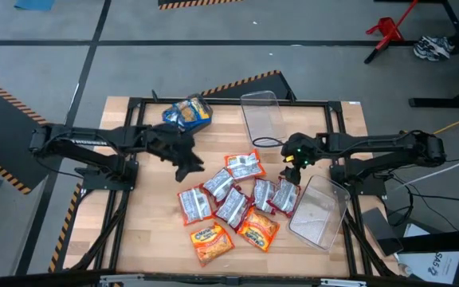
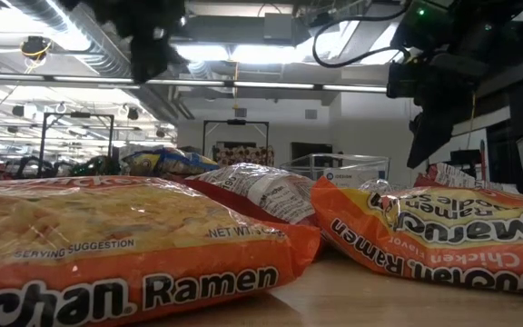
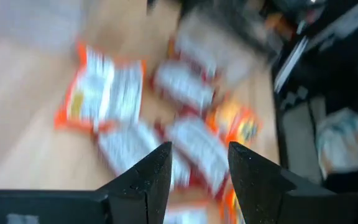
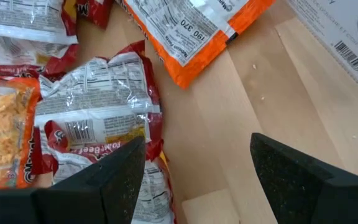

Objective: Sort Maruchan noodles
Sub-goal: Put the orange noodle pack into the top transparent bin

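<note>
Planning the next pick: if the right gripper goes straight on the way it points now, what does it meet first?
Probably bare wooden table: the open right gripper frames it, with a red beef packet just beside one finger. Depth is unclear.

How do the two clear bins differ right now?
The far bin sits square to the table, long side running away from the front edge; the near-right bin lies skewed, at the table's right edge. The far bin stands apart from the packet pile; the near-right bin has a red packet right against it. Both are clear plastic and hold no packets.
</note>
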`<action>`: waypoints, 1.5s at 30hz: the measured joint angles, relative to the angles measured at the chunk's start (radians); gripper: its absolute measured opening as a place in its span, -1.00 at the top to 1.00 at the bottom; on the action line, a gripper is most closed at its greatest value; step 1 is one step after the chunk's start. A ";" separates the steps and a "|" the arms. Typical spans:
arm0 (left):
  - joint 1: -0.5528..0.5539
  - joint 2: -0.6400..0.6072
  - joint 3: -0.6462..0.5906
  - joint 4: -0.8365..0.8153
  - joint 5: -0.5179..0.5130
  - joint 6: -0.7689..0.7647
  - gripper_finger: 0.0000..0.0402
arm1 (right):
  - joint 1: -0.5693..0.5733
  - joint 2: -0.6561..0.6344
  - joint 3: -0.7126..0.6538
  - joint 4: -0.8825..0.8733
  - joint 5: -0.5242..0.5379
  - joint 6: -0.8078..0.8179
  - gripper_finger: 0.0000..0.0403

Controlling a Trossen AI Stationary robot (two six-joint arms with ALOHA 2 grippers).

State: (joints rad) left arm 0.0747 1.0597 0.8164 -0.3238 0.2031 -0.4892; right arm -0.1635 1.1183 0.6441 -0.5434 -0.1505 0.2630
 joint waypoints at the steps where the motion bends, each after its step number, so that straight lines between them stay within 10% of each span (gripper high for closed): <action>1: -0.011 0.000 -0.012 -0.032 0.001 -0.002 0.24 | 0.000 0.000 0.000 0.000 0.000 0.000 -0.38; 16: -0.240 0.000 -0.241 -0.119 -0.023 -0.060 0.18 | 0.000 0.000 0.000 0.004 0.008 0.019 -0.38; 32: -0.265 0.069 -0.258 -0.118 -0.099 0.061 -0.32 | 0.000 0.000 0.000 0.052 0.008 0.037 -0.38; 45: -0.293 0.266 -0.258 -0.105 -0.156 0.066 -0.37 | 0.000 0.000 0.000 0.052 0.002 0.050 -0.38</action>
State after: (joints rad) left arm -0.2180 1.3255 0.5583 -0.4285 0.0467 -0.4233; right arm -0.1638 1.1183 0.6441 -0.4915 -0.1490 0.3134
